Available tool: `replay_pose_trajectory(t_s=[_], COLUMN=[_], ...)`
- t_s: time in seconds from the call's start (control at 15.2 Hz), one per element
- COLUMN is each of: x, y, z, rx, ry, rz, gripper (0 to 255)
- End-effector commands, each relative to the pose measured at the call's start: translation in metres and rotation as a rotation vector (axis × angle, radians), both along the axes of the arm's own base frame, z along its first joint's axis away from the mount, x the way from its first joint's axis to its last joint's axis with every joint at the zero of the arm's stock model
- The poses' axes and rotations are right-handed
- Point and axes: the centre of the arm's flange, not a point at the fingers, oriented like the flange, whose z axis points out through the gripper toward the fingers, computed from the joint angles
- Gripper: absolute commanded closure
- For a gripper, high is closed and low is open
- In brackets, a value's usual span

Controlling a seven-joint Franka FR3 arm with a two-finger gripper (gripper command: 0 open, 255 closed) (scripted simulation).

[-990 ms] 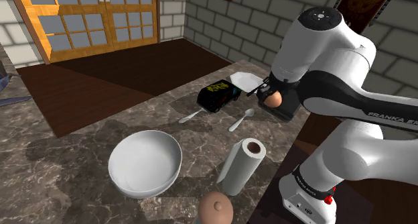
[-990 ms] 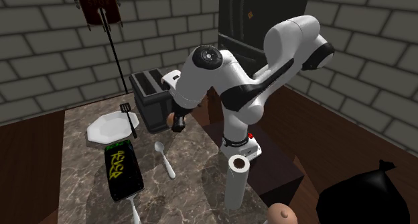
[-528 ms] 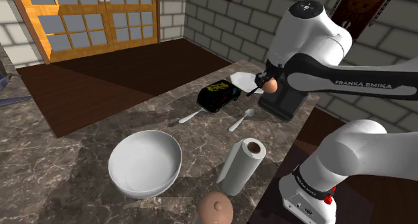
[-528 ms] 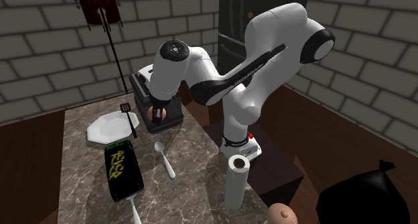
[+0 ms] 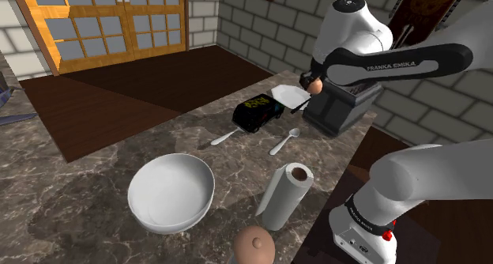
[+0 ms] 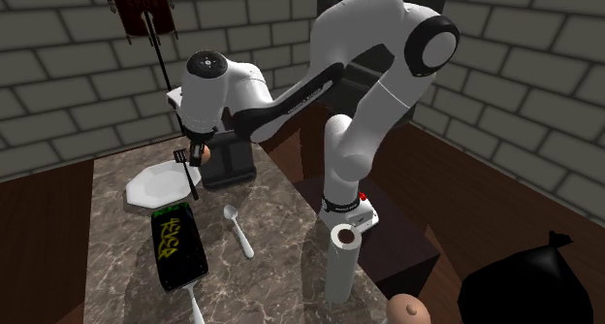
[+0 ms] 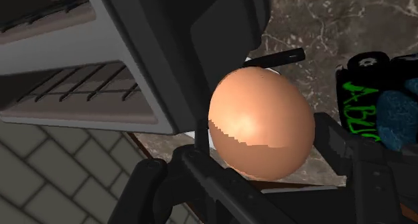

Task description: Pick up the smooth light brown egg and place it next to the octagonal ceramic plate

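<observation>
A smooth light brown egg (image 7: 261,124) is clasped between my black fingers (image 7: 201,182); my gripper (image 5: 314,87) is shut on it. The egg (image 6: 201,154) hangs in the air above the counter, over the corner of the dark toaster (image 6: 231,162) that faces the plate. The white octagonal plate (image 5: 286,95) lies on the marble counter just to the shoulder view's left of the gripper. In the second exterior view the plate (image 6: 155,185) sits below and left of the egg, with a black spatula (image 6: 184,169) leaning over it.
A black toy van with yellow and green lettering (image 5: 257,112) lies in front of the plate. Two spoons (image 5: 284,141), a large white bowl (image 5: 171,191), an upright paper towel roll (image 5: 284,195) and a brown rounded thing (image 5: 254,247) sit nearer the stand. A black bag (image 6: 528,288) rests on the floor.
The arm has swung the held egg across the front of the toaster toward the plate and lifted it a little. The grip has not changed.
</observation>
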Motion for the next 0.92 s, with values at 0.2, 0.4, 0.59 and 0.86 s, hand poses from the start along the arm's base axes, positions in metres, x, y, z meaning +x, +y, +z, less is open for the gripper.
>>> replay_pose_trajectory(t_s=[0.2, 0.4, 0.59, 0.86], x=[0.042, 0.067, 0.092, 0.126], y=[-0.054, -0.085, -0.115, -0.156], z=[0.0, 0.001, 0.001, 0.001], rx=[-0.001, -0.001, -0.001, -0.001], ry=[0.001, 0.001, 0.001, 0.001], rz=[-0.001, -0.001, -0.001, -0.001], gripper=[255, 255, 255, 255])
